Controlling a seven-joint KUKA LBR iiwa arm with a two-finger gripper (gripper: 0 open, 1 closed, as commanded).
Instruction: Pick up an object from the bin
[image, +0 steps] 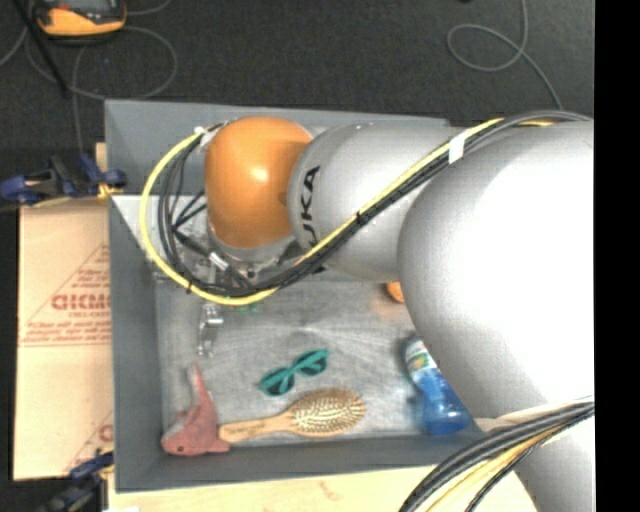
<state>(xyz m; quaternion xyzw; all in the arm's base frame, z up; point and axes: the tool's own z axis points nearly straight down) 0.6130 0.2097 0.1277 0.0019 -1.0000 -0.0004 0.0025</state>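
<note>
Gripper (208, 335) hangs at nine o'clock in the grey bin (135, 380); whether it is spread or closed cannot be told. A pink toy (195, 428) lies at its six o'clock, teal sunglasses (295, 370) at four. Probably the approach step; next it must centre over one and descend.

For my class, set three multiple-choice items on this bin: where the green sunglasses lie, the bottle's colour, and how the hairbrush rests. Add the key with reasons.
1. Where are the green sunglasses? A hooked over the rim; B in the middle of the bin floor, just above the wooden hairbrush in the view; C propped against a wall.
2. The bottle at the floor's right is: A blue; B red; C yellow.
3. The hairbrush is: A standing on end; B hanging over the rim; C lying flat, handle toward the pink toy.
Key: B, they sit beside the brush head; A, its body is blue; C, it rests on the floor.
</note>
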